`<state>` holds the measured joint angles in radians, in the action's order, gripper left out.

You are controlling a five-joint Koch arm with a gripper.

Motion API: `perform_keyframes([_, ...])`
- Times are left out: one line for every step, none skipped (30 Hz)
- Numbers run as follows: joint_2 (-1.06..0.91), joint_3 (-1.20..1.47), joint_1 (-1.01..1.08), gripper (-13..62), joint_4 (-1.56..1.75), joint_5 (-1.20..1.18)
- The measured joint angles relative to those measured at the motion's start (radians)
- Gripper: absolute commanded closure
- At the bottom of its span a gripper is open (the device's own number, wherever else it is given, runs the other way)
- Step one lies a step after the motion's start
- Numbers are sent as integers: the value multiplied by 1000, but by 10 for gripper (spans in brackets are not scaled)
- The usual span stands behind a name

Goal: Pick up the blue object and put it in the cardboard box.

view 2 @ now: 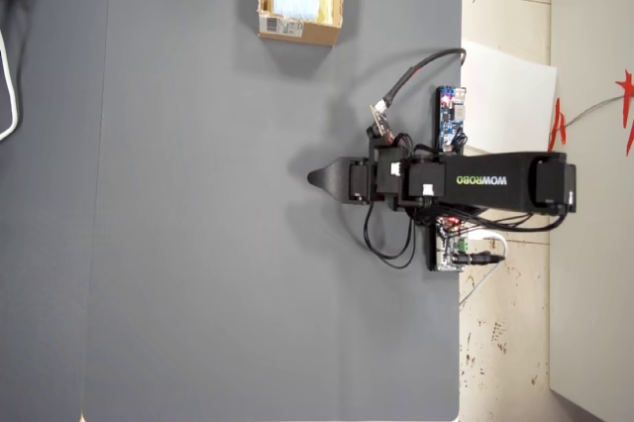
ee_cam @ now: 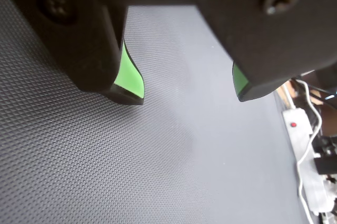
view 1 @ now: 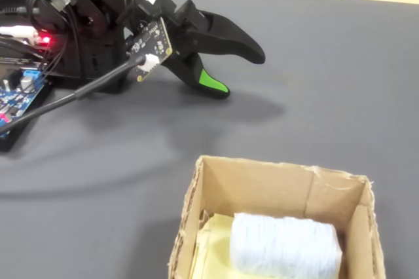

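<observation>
Grey matting (view 2: 198, 244) covers the table. Gripper (view 1: 239, 73) jaws stand apart, holding nothing. Blue object (view 1: 285, 247) lies inside the cardboard box (view 1: 262, 184), at 6 o'clock in the fixed view.

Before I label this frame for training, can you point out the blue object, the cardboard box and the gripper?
blue object (view 1: 285, 247): fixed view, middle of its pale top, inside the box.
cardboard box (view 1: 258, 188): fixed view, inner face of its far wall.
gripper (view 1: 239, 73): fixed view, midway between its two open fingertips.
</observation>
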<state>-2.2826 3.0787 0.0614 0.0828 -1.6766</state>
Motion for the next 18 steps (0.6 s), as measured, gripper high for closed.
perform_keyframes([0,0,0,155,-3,0])
perform_keyframes([0,0,0,155,-6,-2])
perform_keyframes([2,0,0,155,-9,-2])
perform_keyframes([2,0,0,155,-14,-3])
perform_keyframes([0,0,0,154,-17,-3])
perform_keyframes([0,0,0,154,-18,-3])
perform_keyframes([0,0,0,154,-20,-3])
perform_keyframes([0,0,2,154,-20,-3])
perform_keyframes([2,0,2,154,-20,-3])
perform_keyframes([0,0,2,154,-20,-3])
perform_keyframes([0,0,2,154,-20,-3])
perform_keyframes([0,0,3,154,-20,-3])
perform_keyframes([0,0,3,154,-20,-3])
perform_keyframes([0,0,3,154,-20,-3])
perform_keyframes([0,0,6,154,-20,-3])
perform_keyframes([0,0,9,154,-20,-3])
perform_keyframes([0,0,11,154,-20,-5])
perform_keyframes([0,0,11,154,-20,-5])
